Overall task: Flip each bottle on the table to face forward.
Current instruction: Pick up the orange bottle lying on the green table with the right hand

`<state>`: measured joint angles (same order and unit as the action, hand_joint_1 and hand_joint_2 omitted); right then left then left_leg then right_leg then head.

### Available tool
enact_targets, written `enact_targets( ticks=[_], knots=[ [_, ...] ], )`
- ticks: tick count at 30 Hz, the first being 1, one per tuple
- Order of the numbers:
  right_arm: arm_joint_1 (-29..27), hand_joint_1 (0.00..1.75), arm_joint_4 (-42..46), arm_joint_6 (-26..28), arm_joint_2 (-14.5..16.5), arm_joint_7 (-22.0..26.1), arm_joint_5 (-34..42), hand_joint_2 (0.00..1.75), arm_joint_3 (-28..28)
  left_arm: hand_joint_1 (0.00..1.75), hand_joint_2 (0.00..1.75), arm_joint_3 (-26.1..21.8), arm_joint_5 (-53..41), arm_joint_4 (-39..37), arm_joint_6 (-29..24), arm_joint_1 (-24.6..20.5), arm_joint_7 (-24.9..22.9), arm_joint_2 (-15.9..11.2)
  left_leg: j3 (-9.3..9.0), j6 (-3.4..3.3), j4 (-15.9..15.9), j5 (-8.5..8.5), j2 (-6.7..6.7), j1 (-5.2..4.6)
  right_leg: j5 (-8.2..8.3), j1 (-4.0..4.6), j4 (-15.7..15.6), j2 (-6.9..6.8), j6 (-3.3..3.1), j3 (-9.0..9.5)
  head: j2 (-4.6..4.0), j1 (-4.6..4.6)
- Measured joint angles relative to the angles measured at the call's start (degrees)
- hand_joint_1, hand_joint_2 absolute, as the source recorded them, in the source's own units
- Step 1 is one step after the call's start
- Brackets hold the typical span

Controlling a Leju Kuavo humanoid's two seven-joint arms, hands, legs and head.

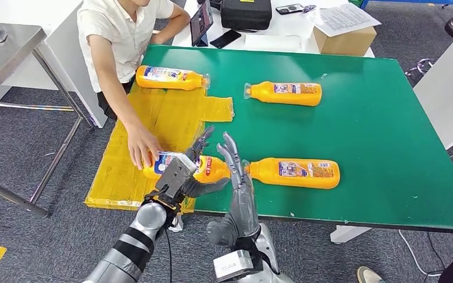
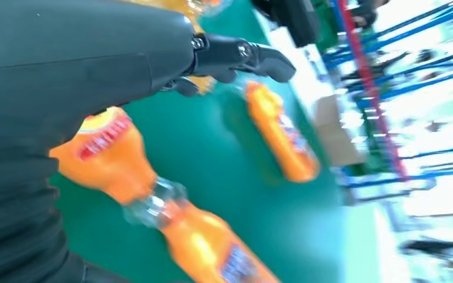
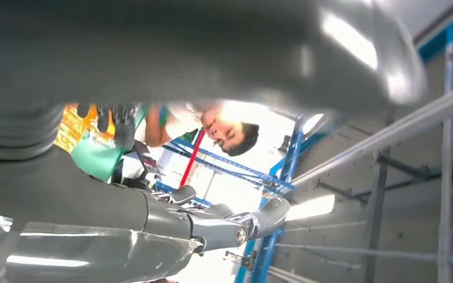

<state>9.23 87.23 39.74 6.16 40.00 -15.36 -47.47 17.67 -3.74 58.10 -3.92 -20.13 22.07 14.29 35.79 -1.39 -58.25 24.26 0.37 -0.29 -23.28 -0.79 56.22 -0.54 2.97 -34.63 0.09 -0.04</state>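
L hand (image 1: 184, 174) over near-left orange plastic bottle (image 1: 209, 170) on green table (image 1: 377, 135); person's hand (image 1: 141, 147) on same bottle.
L fingers open above it, not gripping. R hand (image 1: 239, 183) raised, fingers spread, holding nothing, beside near-right orange bottle (image 1: 298, 172). Two more orange bottles lie far: (image 1: 171, 78), (image 1: 286, 93).

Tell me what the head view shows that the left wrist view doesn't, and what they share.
Head view alone: a person's hand resting on the near-left bottle, the far-left bottle on the yellow sheet, and the right hand raised with fingers spread.

Left wrist view alone: blurred blue racking beyond the table.

Both: the left hand over the near-left bottle, the near-right bottle cap to cap with it, the far-right bottle, and the green table.
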Motion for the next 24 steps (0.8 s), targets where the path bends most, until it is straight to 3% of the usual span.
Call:
enact_targets(
  ticks=[7, 12, 15, 20, 24],
  knots=[
    [-1.1, 0.00, 6.4, -0.1, -1.1, 0.0, 2.5, 1.75, -0.6, 0.00, 1.75, 0.7, 12.2, 4.0, -4.1, 2.4, -1.8, -0.1, -0.02, -0.01, 0.0, -0.07, 0.00, 0.01, 0.02, 0.00, 0.0, 0.00, 0.00, 0.02, 0.00, 0.00],
    [-1.8, 0.00, 11.0, 0.0, -1.5, 0.0, -3.1, 1.75, -0.6, 0.00, 1.75, 0.6, 20.2, 4.2, -5.5, 2.4, -2.5, -0.6, -0.02, -0.01, 0.0, -0.07, 0.00, 0.01, 0.02, 0.00, 0.0, 0.00, 0.01, 0.02, 0.00, 0.01],
    [-2.8, 0.00, 12.8, 0.0, -1.1, 0.0, -10.4, 1.75, 0.3, 0.00, 1.75, 0.6, 24.7, 4.3, -5.5, 2.0, -2.8, -0.8, -0.02, -0.01, 0.0, -0.07, 0.00, 0.01, 0.02, 0.00, 0.0, -0.01, 0.01, 0.01, 0.00, 0.00],
    [-7.2, 0.00, 12.7, 0.0, 0.6, 0.0, -29.6, 1.75, 9.5, 0.00, 1.75, 1.2, 26.7, 6.7, -8.0, 3.4, -1.2, -1.1, -0.01, -0.01, 0.0, -0.04, -0.01, 0.01, 0.01, 0.00, 0.0, -0.01, 0.00, 0.03, 0.00, -0.01],
    [-11.7, 0.00, 11.5, 0.0, 0.8, -0.1, -35.3, 1.75, 23.0, 0.00, 1.75, 1.4, 22.1, 12.3, -12.6, 8.7, 2.1, -2.1, 0.00, -0.03, 0.0, -0.01, -0.04, -0.02, 0.00, -0.02, 0.0, -0.02, 0.00, 0.04, 0.00, 0.01]
  ],
)
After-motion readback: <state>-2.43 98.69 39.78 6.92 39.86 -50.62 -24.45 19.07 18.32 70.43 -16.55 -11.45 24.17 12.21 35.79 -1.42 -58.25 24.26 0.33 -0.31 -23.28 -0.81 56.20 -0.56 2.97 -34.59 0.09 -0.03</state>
